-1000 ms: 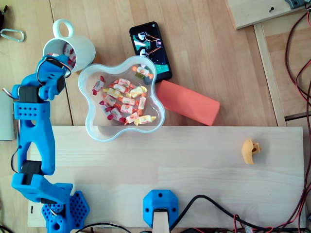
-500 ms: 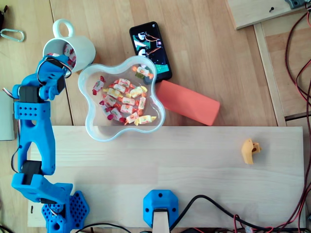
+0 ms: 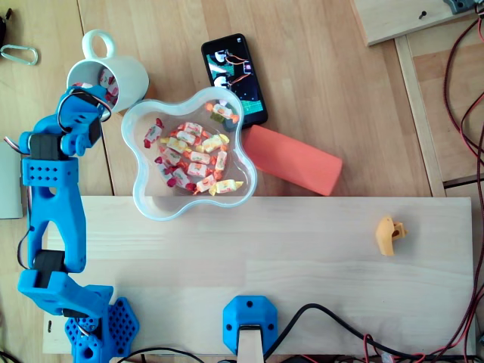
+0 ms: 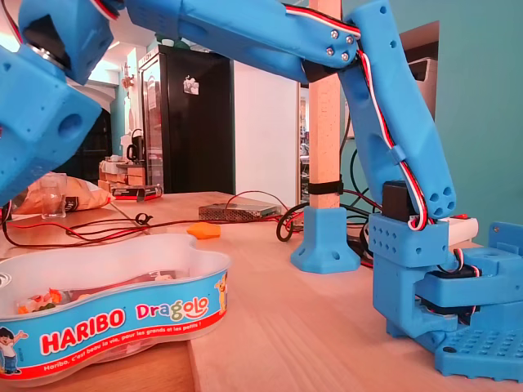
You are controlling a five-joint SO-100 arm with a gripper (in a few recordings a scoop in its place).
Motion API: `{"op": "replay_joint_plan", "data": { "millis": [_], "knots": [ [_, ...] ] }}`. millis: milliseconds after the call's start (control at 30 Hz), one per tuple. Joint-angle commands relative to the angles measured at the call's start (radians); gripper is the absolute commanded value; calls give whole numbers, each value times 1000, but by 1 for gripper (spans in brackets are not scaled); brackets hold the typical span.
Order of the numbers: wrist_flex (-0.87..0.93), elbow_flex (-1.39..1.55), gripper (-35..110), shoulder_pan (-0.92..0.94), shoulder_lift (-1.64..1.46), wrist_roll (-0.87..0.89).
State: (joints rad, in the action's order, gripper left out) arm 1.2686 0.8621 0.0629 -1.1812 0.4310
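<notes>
Blue printed arm [image 3: 47, 204] reaches from its base at the lower left of the overhead view up to the white mug [image 3: 125, 76]. The hand [image 3: 89, 100] sits at the mug's mouth, over its lower left rim. The fingers are hidden under the wrist body, and the hand is mostly shut, but I cannot tell whether it grips anything. It looks to be touching the rim, but that is uncertain.

The mug stands on the tabletop [image 3: 325, 91] near the upper left corner, its handle pointing away from the hand. Wrapped sweets [image 3: 110, 85] show inside it.

A clear tub [image 3: 144, 200] of sweets stands just right of the hand, close to the mug. In the fixed view the tub [image 4: 122, 318] carries a printed label. Beyond it in the overhead view lie a phone [image 3: 234, 78] and an orange block [image 3: 293, 160]. A small yellow part [image 3: 389, 235] rests well apart, on the pale board [image 3: 318, 257].
</notes>
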Motion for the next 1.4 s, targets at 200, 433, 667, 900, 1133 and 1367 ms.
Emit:
{"op": "replay_joint_plan", "data": {
  "millis": [200, 433, 667, 900, 1133, 1367],
  "knots": [
    [-2, -43, 5, 15, -37, 9],
    [-2, -43, 11, 15, -34, 9],
    [-2, -43, 12, 15, -32, 9],
    [-2, -43, 12, 15, -32, 9],
    [-2, -49, 12, 3, -58, -12],
    [14, -106, 11, -106, -227, -87]
  ]
}}
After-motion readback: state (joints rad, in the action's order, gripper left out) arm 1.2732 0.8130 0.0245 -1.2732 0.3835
